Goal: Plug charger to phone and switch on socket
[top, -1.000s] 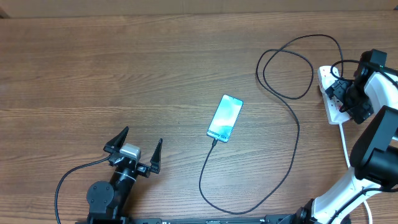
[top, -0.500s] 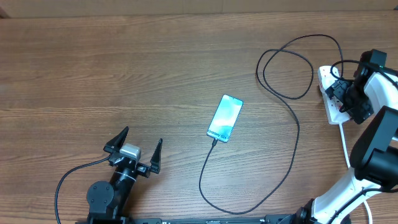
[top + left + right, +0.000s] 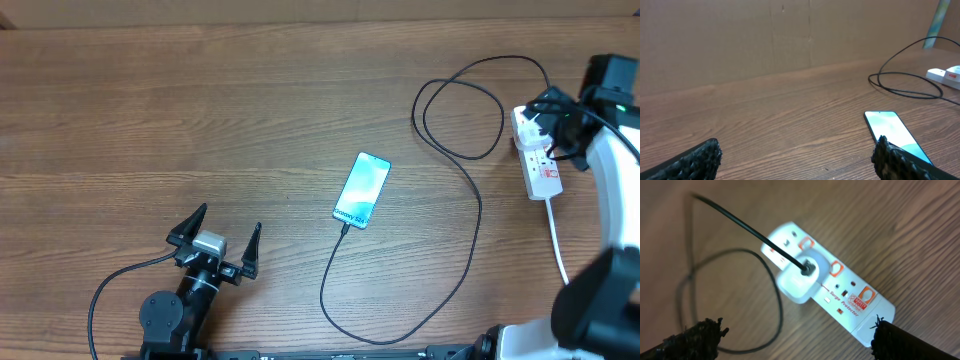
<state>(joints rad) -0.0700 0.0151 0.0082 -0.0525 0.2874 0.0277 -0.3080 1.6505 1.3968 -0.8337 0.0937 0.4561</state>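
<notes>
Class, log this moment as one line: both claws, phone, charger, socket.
left claw: open, empty | right claw: open, above socket | phone: screen lit | charger: cable meets phone's lower edge, other end plugged into socket

So the left arm [image 3: 165, 315] is sitting low at the near edge, folded back over its base. The left gripper [image 3: 228, 225] is pointing forward and a bit to the right. Its two black fingers [image 3: 195, 222] are splaying out in a wide V, fully apart. The right arm [image 3: 610, 190] is reaching up along the right side, white links running from the near corner toward the far one. The right gripper [image 3: 552, 118] is hanging nose-down up there, and in the wrist view its textured fingertips [image 3: 697, 337] are standing wide apart too.
</notes>
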